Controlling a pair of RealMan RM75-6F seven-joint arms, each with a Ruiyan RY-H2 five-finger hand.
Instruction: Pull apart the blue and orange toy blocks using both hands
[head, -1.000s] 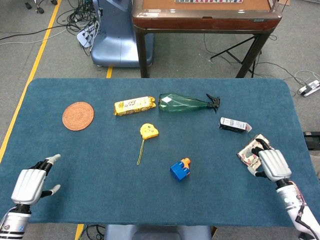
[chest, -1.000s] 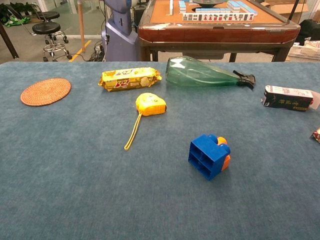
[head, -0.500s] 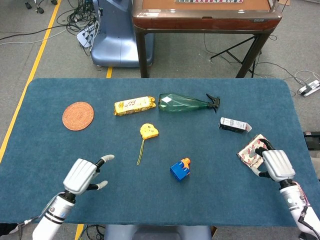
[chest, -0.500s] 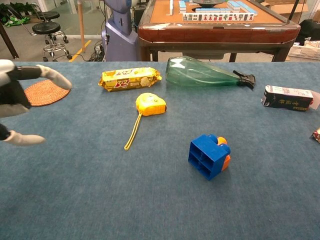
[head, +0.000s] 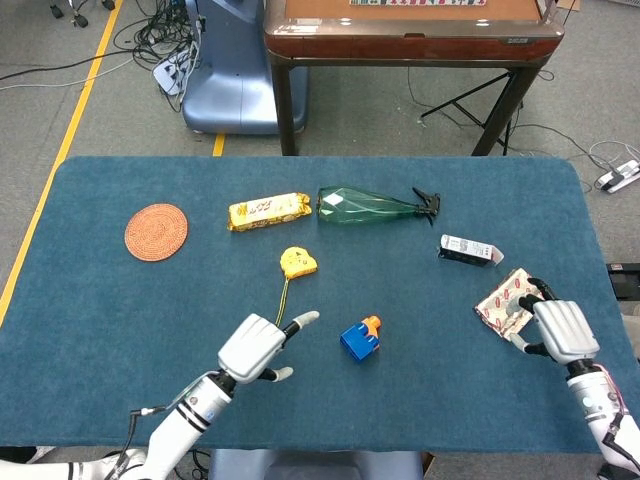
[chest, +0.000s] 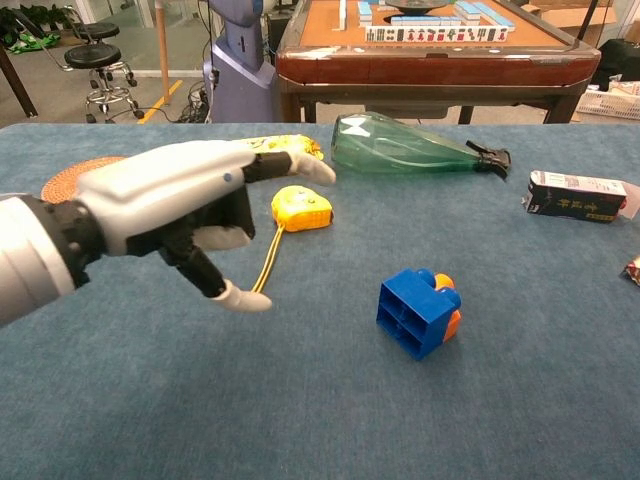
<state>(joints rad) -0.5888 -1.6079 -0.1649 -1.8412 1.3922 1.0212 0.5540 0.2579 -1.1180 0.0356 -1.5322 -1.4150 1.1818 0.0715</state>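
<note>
Neither hand holds anything: blue and orange blocks (head: 360, 339) remain joined at frame centre; left hand (head: 256, 348) spread open beside them, right hand (head: 560, 330) open at right edge.

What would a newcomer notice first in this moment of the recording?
The left hand fills the left of the chest view, open, fingers spread, reaching toward the joined blue and orange blocks near the table's middle without touching them. Behind lie a yellow tape measure and a green bottle on its side. At the table's right edge, the right hand rests by a patterned packet.
</note>
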